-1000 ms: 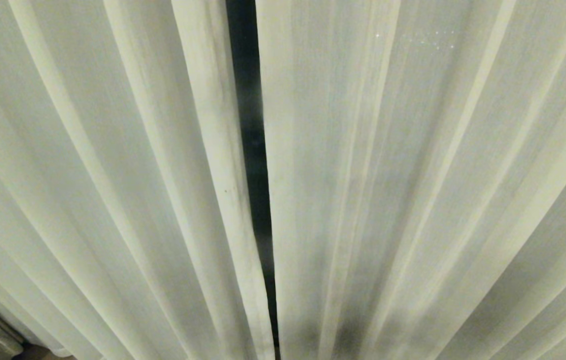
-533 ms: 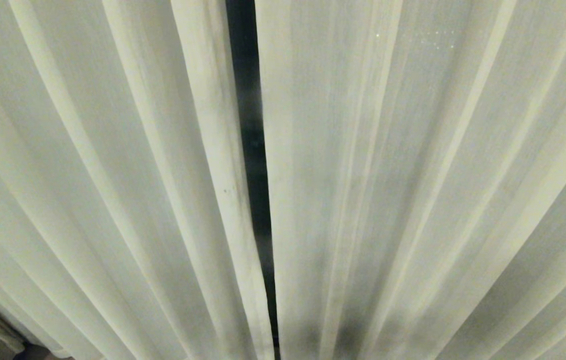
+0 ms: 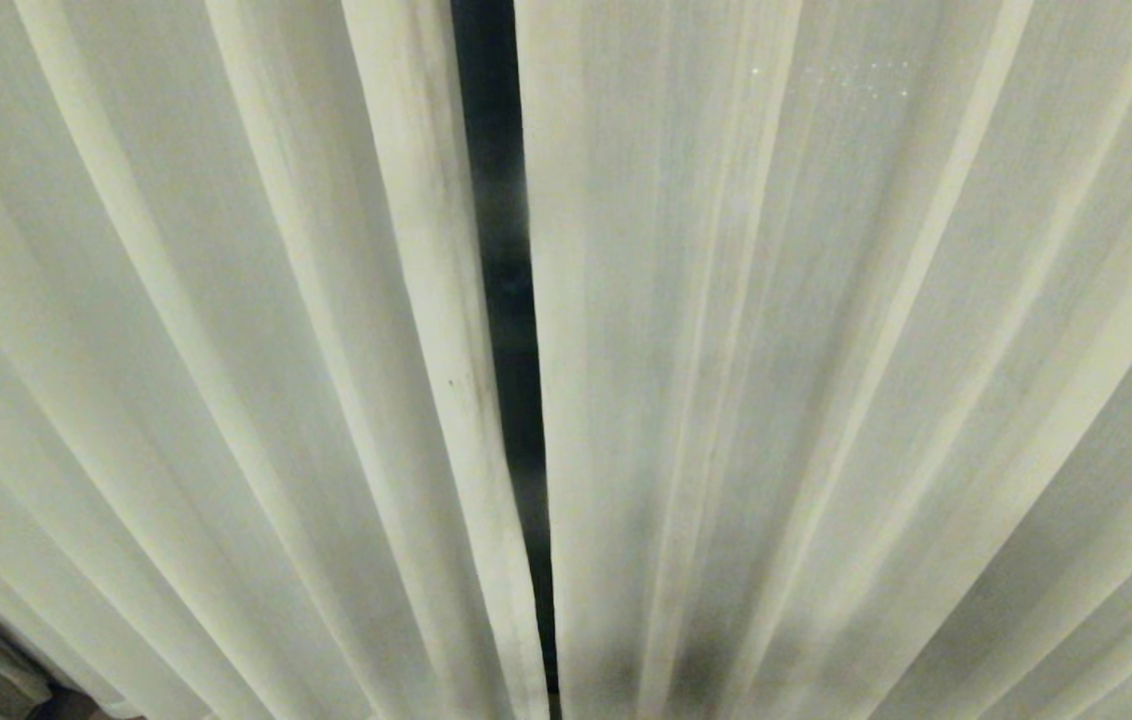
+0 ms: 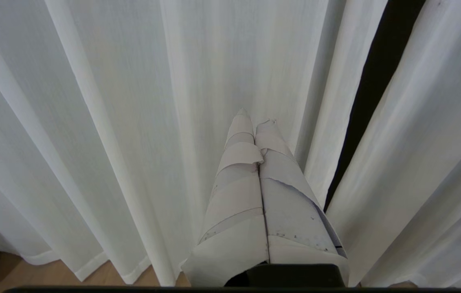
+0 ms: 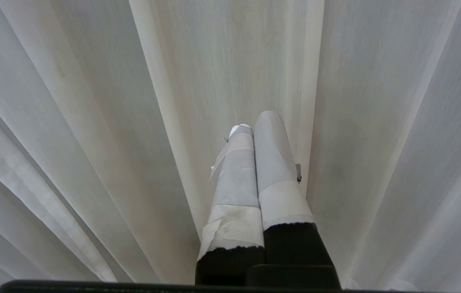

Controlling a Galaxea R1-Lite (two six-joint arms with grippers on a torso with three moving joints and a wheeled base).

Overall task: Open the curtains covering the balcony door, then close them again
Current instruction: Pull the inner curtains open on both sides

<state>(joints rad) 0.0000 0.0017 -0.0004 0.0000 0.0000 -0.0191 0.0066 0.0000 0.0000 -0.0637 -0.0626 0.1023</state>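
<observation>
curtains drawn, slim dark gap centre frame | door glimpsed in gap | left gripper closed, empty | right gripper closed, empty | tip: slip into gap, sweep panels outward

Curtains hung side by side, left panel and right panel nearly meeting, narrow gap between. Balcony door behind, seen through gap. Left hand before left panel; right hand before right panel.

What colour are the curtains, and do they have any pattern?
The curtains are plain cream-white, no print, only soft vertical pleats and a fine weave. Best seen in the left wrist view.
</observation>
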